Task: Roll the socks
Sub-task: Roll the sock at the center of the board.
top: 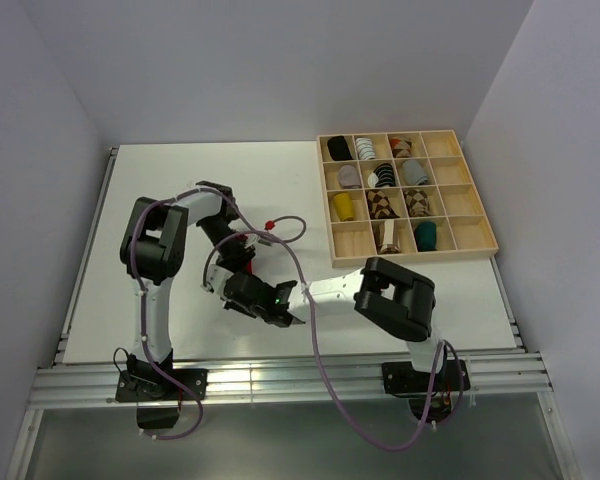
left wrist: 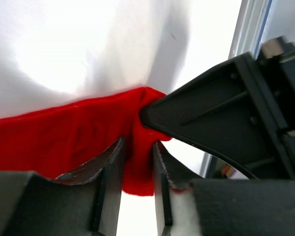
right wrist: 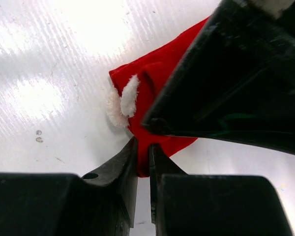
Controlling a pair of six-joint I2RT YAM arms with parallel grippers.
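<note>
Fingers of our left gripper (left wrist: 137, 147) are opening around a fold of the red sock (left wrist: 64, 132), and the cloth is bulging out below them. Our right gripper (right wrist: 143, 147) is clamping a lower edge of the same sock, its jaws almost meeting with only thin red cloth between them. We are holding both grippers tip to tip, each one showing just beside the other's fingers. The sock is lying on the white table (top: 180, 200), near the middle and toward the front edge, with a white fluffy trim (right wrist: 123, 101) showing at one end. Well apart, at the back right, a wooden tray (top: 470, 233) is holding rolled sock bundles (top: 340, 148) in its compartments.
</note>
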